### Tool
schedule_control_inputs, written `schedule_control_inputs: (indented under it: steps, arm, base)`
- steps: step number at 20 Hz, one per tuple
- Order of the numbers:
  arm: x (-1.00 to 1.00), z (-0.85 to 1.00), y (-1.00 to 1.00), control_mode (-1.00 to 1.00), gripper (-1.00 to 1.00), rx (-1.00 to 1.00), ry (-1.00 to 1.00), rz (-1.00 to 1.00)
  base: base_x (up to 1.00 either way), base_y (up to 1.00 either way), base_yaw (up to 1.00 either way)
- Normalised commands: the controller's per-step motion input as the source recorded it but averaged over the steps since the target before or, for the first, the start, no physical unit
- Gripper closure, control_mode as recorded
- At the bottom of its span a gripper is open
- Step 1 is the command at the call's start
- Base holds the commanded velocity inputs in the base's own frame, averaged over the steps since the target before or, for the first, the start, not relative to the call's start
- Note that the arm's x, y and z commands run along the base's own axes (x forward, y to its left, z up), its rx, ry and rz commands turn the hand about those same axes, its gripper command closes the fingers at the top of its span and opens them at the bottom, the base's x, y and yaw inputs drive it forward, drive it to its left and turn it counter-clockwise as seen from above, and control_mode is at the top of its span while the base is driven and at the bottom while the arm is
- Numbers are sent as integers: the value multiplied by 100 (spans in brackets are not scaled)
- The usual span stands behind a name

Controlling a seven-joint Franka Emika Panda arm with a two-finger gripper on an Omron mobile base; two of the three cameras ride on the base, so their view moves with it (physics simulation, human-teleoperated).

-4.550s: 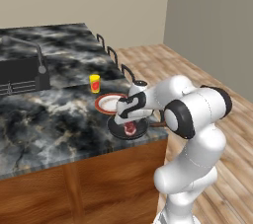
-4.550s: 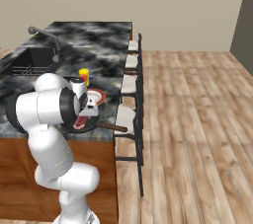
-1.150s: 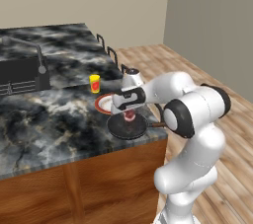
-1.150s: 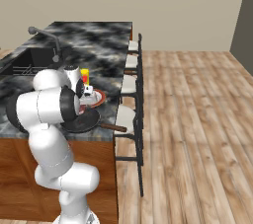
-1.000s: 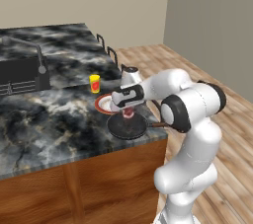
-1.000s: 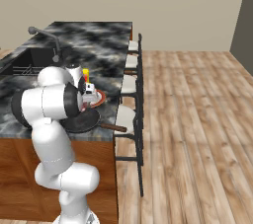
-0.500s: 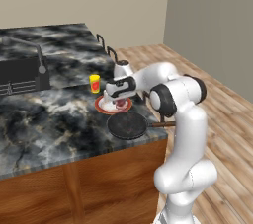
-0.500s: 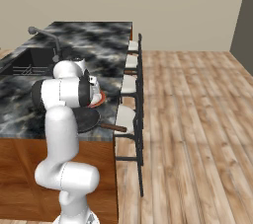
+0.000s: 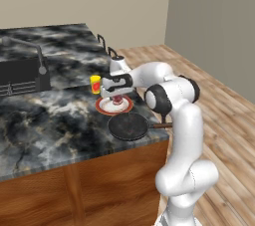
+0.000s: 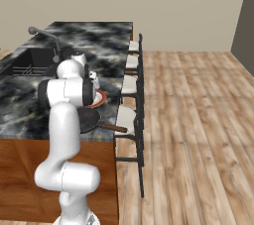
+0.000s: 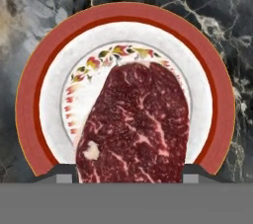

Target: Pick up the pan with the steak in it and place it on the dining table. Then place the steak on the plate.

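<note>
The red marbled steak (image 11: 136, 124) is clamped between my gripper's (image 11: 127, 177) two finger tips, right over the middle of the red-rimmed white plate (image 11: 29, 99). From the left base view, my gripper (image 9: 117, 98) hangs just above the plate (image 9: 105, 108) with the steak (image 9: 118, 101) in it; I cannot tell whether the meat touches the plate. The black pan (image 9: 128, 126) lies empty on the dining table (image 9: 45, 125) just in front of the plate, its wooden handle (image 10: 113, 128) sticking out past the table's edge. The pan (image 10: 87, 119) is partly behind my arm in the right base view.
A yellow and red cup (image 9: 95, 84) stands just behind the plate. A dark sink (image 9: 20, 78) with a faucet (image 10: 47, 35) is set into the far left of the top. Several stools (image 10: 130, 86) line the table's right side.
My gripper has carried the steak from over the pan back to over the plate. The pan stays in place, now empty.
</note>
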Motion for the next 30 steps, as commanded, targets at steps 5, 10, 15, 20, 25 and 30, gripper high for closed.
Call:
schedule_control_inputs:
  steps: [5,10,15,20,25,30]
  arm:
    - [19,-13,0,-100,100,0,0,0]
    - [20,-24,0,-100,100,0,0,0]
    - [22,-26,0,-100,100,0,0,0]
    - [30,-16,0,-100,100,0,0,0]
    - [26,-18,0,-100,100,0,0,0]
    - [11,-6,0,-100,100,0,0,0]
  base:
    - [0,0,0]
    - [0,0,0]
    - [0,0,0]
    - [0,0,0]
    - [0,0,0]
    - [0,0,0]
